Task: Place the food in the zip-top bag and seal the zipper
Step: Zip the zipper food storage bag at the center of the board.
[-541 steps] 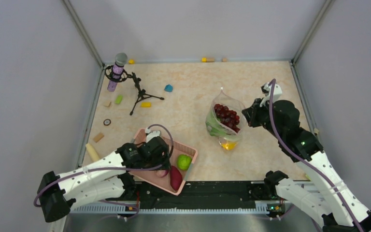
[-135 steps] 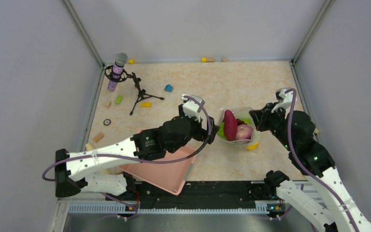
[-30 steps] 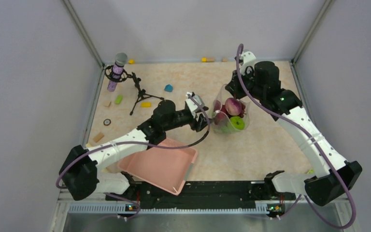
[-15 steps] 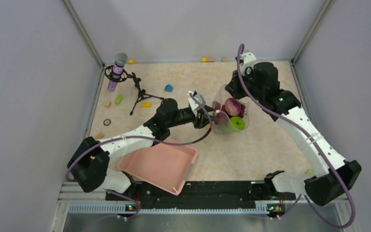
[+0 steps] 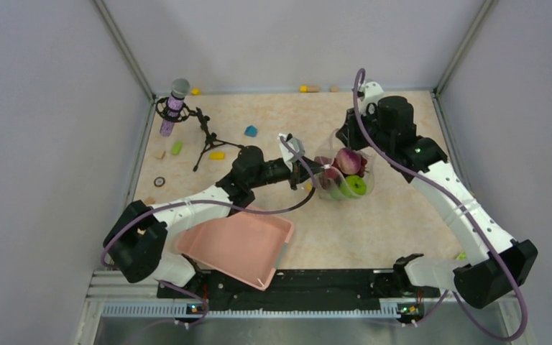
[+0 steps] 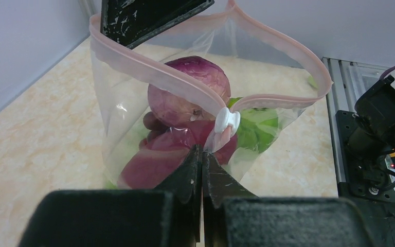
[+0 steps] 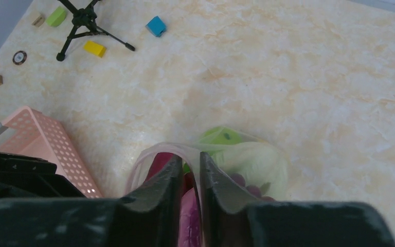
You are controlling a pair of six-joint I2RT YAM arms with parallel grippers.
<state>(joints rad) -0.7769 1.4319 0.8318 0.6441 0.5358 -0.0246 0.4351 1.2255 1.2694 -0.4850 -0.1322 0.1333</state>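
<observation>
Food: onion (image 6: 185, 87), green fruit (image 6: 257, 131) and sweet potato (image 6: 154, 164) sit inside the bag (image 6: 133, 103), just ahead of the left gripper (image 6: 201, 154) and below the right gripper (image 7: 187, 167); pieces lower down are too hidden to name
Bag: upright on the surface (image 5: 374, 215) between the two grippers; mouth gaping wide
Left gripper: fingers pressed together on the bag's near edge, right under the white slider (image 6: 227, 120)
Right gripper: fingers nearly together, opening at the far end of the mouth
Basket (image 5: 237, 244): back behind the left gripper, beneath its arm; no food shows in it
Done: loading looks finished
Left: zipper (image 6: 149, 72) unsealed along its whole length; slider sits at the left gripper's end, so it likely has to run across to the right gripper's end
</observation>
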